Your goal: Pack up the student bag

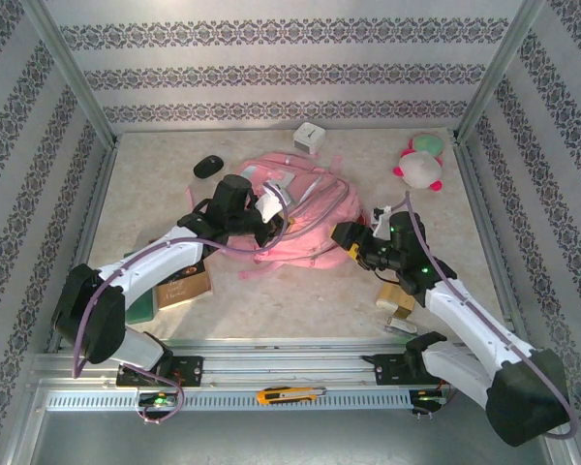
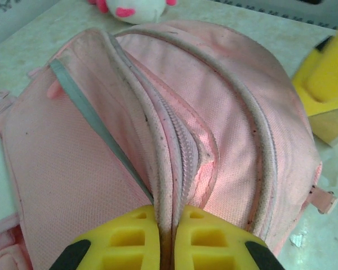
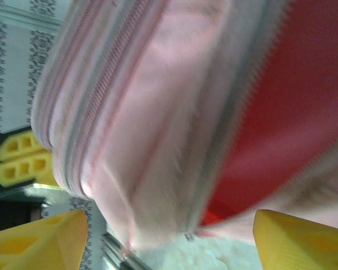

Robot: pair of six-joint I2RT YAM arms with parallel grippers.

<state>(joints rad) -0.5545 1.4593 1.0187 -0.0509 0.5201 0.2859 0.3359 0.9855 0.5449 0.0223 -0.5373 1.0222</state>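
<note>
The student bag (image 1: 305, 218), a large pink backpack with pale trim, lies in the middle of the table. My left gripper (image 1: 271, 208) is at the bag's left side. In the left wrist view its yellow fingers (image 2: 129, 242) are shut on a pale piped edge of the bag (image 2: 214, 112) beside a zip. My right gripper (image 1: 350, 242) sits at the bag's near right edge. In the right wrist view it (image 3: 169, 244) stands open, its fingertips (image 3: 298, 242) wide apart, with the blurred bag (image 3: 152, 112) close in front and nothing held.
A black mouse (image 1: 208, 166) lies left of the bag's back end, a white box (image 1: 310, 137) behind the bag. A pink-white plush toy (image 1: 421, 165) is at the back right. A brown book (image 1: 182, 286) lies under the left arm, a wooden block (image 1: 399, 295) under the right. A utility knife (image 1: 289, 394) rests on the front rail.
</note>
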